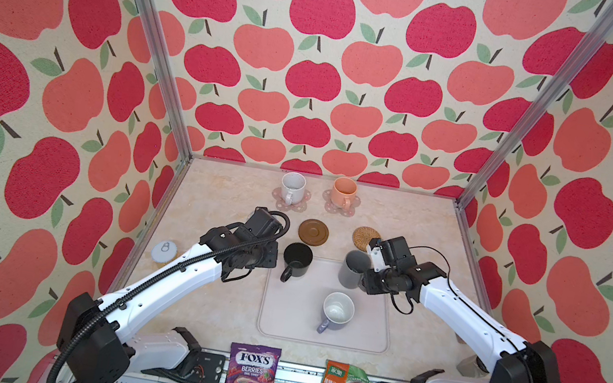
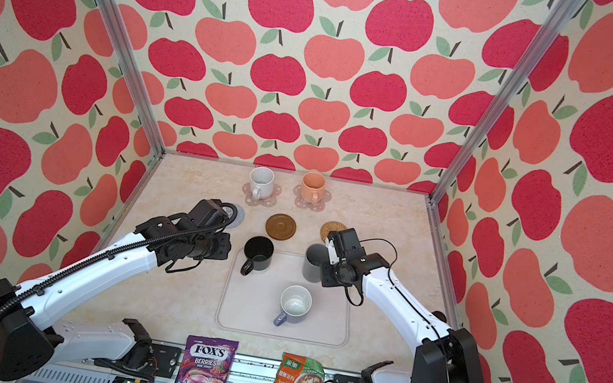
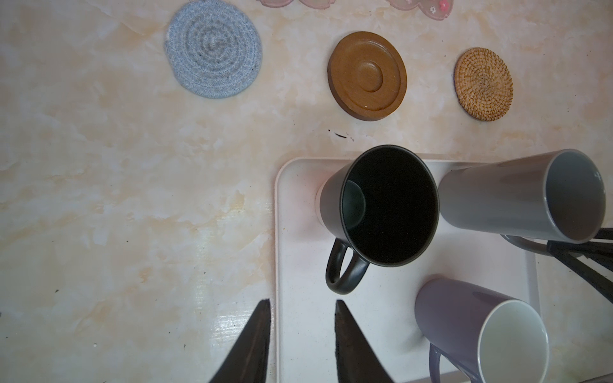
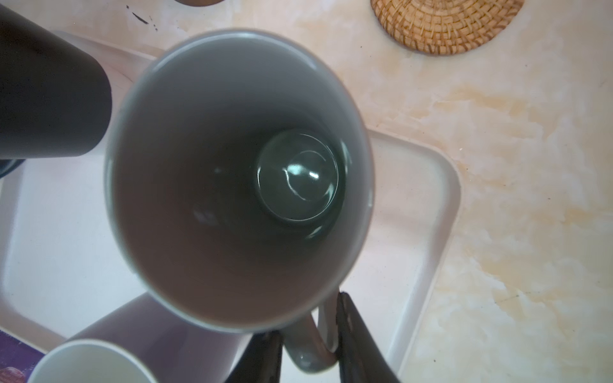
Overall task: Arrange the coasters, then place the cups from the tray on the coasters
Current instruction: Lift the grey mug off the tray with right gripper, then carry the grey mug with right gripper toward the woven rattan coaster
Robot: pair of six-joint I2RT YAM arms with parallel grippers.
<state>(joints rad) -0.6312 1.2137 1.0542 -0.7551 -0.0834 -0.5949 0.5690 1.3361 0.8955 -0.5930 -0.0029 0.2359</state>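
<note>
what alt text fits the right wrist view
Close overhead look into an upright, empty grey mug on a pale-grey tray, its handle pinched by the right gripper. A black mug, a lavender-grey mug and a tan rattan coaster edge the frame.

Marbled table (image 1: 192, 308), set with a tray and coasters.
A pale tray (image 1: 321, 342) is placed toward the front edge. Behind it are laid a grey woven coaster (image 3: 214, 49), brown disc (image 1: 313, 231) and rattan coaster (image 1: 363, 236), with two pink flower coasters (image 1: 307, 197) (image 1: 328, 204) by the back edge.
</note>
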